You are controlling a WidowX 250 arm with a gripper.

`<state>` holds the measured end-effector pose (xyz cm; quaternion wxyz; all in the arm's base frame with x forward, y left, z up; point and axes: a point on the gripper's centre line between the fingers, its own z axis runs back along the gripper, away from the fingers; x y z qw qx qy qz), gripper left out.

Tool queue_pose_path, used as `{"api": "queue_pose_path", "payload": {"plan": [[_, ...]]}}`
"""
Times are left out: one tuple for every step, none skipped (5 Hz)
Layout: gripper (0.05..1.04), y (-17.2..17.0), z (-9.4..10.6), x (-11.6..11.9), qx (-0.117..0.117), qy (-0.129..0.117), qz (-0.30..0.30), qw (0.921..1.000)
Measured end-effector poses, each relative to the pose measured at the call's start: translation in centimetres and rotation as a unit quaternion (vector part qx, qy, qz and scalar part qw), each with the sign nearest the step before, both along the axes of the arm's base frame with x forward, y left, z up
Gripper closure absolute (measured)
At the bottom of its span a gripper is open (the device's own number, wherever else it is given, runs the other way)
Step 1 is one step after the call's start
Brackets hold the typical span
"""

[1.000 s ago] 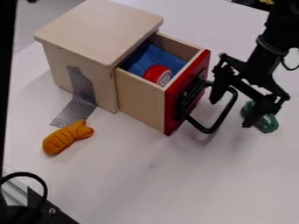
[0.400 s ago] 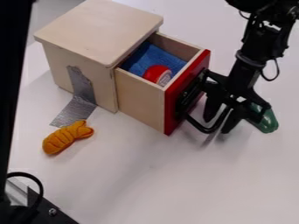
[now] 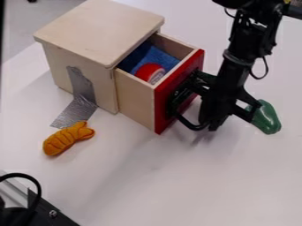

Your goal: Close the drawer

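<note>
The black gripper (image 3: pixel 209 125) hangs at the drawer's front, right of centre, with its fingers close together around the black drawer handle (image 3: pixel 187 123). It is shut on the outer part of that loop, and it hides some of the handle. The wooden drawer (image 3: pixel 135 99), with its red front (image 3: pixel 175 98), stands partly out of the light wooden box (image 3: pixel 97 33). Inside the drawer lie a blue cloth (image 3: pixel 154 58) and a red round object (image 3: pixel 149 73).
Just right of the gripper, a green object (image 3: pixel 266 118) lies on the white table (image 3: pixel 147 185). An orange fish-shaped toy (image 3: pixel 66 138) rests left of the drawer. Silver tape (image 3: pixel 77 111) runs from the box's side onto the table. Black hardware (image 3: pixel 41 212) stands at the lower left.
The gripper came left and down to the handle, and its fingers drew together. Most recently the drawer has slid a little into the box, carrying its contents along.
</note>
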<state>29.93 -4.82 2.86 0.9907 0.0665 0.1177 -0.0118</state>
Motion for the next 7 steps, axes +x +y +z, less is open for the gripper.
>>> {"api": "queue_pose_path", "payload": {"plan": [[0.962, 2.9, 1.0, 0.2, 0.003, -0.014, 0.024, 0.9996], [0.962, 8.1, 1.1, 0.3, 0.019, -0.015, 0.069, 0.9974], [0.962, 8.5, 1.2, 0.3, 0.014, -0.015, 0.074, 0.9971], [0.940, 8.7, 1.2, 0.4, 0.000, -0.016, 0.078, 0.9968], [0.702, 8.8, 1.2, 0.1, -0.003, -0.007, 0.082, 0.9966], [0.411, 8.2, 2.1, 0.3, -0.020, -0.015, 0.069, 0.9973], [0.120, 6.6, 6.3, 2.0, -0.035, -0.076, 0.051, 0.9952]]}}
